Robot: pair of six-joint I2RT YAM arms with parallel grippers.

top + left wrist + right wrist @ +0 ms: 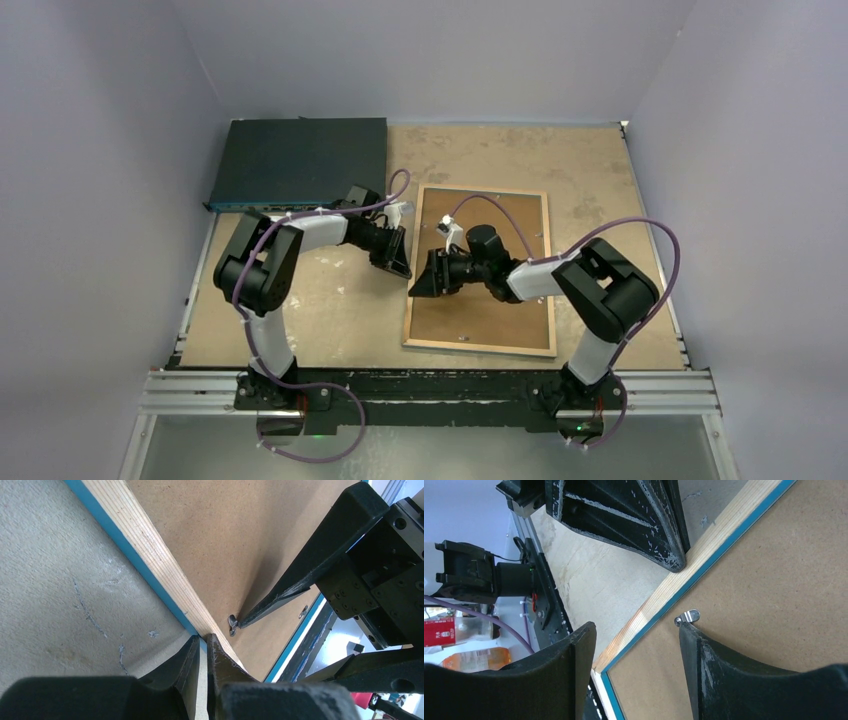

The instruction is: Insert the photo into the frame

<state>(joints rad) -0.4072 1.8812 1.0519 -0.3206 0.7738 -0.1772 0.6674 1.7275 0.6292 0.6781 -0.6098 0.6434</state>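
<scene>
The frame (480, 347) lies face down on the table, wood-coloured rim up, with the plain brown backing board (490, 320) inside it. The photo is hidden. My left gripper (404, 270) is shut, its tips pressed against the frame's left rim (150, 555). My right gripper (424, 276) is open over the same left edge. One of its fingers touches a small metal turn clip (689, 616) on the board (774, 580), and the other hangs outside the rim (704, 547). The clip also shows in the left wrist view (232, 624).
A dark flat box (300, 160) lies at the back left of the table. Grey walls close in both sides and the back. The arm bases and a metal rail (430, 385) run along the near edge. A second clip (303, 612) sits by the frame's near rim.
</scene>
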